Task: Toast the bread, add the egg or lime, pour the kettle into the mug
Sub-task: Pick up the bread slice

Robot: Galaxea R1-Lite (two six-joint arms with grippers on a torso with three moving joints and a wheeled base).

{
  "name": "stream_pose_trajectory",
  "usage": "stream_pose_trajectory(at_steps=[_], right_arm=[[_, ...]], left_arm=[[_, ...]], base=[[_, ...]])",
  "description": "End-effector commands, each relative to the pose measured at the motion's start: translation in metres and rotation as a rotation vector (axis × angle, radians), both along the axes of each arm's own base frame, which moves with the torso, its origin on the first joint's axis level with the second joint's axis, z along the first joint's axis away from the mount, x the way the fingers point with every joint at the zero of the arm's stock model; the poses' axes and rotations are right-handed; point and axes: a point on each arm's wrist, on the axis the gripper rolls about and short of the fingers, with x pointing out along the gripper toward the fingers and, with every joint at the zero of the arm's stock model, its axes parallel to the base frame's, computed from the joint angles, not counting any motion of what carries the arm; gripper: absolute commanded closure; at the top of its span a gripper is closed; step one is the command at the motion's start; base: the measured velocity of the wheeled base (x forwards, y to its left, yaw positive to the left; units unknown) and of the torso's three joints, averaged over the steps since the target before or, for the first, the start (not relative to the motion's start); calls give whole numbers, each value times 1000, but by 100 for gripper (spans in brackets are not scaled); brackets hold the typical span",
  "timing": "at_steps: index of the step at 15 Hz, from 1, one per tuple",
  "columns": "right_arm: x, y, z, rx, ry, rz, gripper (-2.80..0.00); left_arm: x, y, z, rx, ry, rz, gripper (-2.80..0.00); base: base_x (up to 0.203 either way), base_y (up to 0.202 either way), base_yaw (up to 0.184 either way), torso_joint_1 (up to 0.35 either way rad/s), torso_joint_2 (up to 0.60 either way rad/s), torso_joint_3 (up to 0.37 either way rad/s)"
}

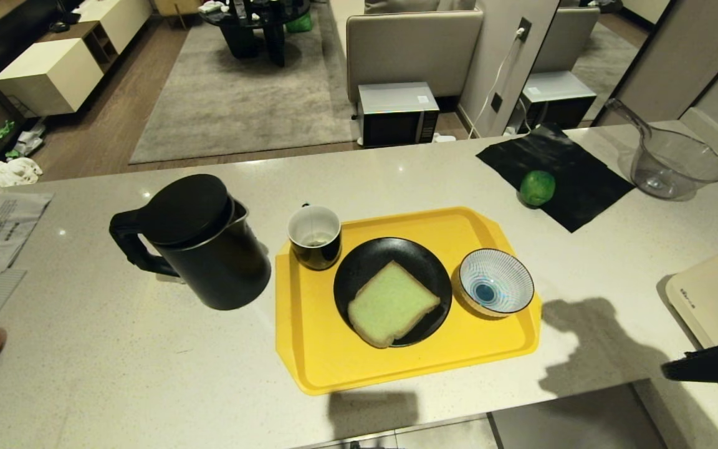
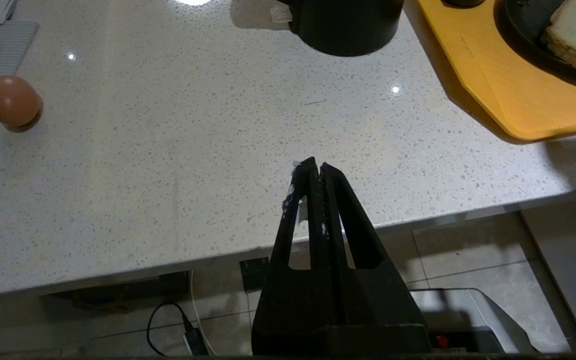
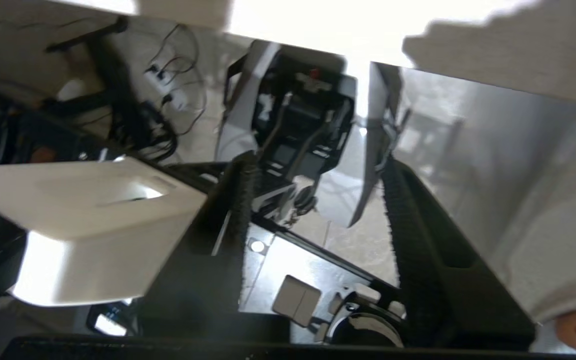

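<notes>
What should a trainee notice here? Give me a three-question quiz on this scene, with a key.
1. True or false: the bread lies on the black plate, which stands on the yellow tray.
2. The lime rests on: A the black cloth; B the tray; C the striped bowl.
3. Fill in: the left hand, over the counter's near edge, is ___ (open or shut).
Key: 1 true; 2 A; 3 shut.
</notes>
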Motion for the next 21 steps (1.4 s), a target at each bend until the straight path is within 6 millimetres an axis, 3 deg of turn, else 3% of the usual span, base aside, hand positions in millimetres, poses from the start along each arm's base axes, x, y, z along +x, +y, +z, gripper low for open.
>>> stream_pose_trajectory(at_steps=[1,3,6,10,16,21], right_arm=[[20,15,-12,-16,84,54,-280],[32,34,-16,-25,102,127,-280],[30,67,-11,9,133,183,-280],[43,109,-16,-15,179,226,-280],[9,169,-23,-257,4,350,-280],[-5,221,-17,-353,-189,420,-280]], left_arm=[[0,0,0,0,-1,1,0],[0,0,0,0,-1,1,0],[0,0,0,0,-1,1,0],[0,0,0,0,-1,1,0],[0,0,0,0,-1,1,0],[0,0,0,0,-1,1,0]], base=[[0,0,0,0,0,0],[0,0,0,0,0,0],[0,0,0,0,0,0],[0,0,0,0,0,0],[0,0,0,0,0,0],[0,0,0,0,0,0]])
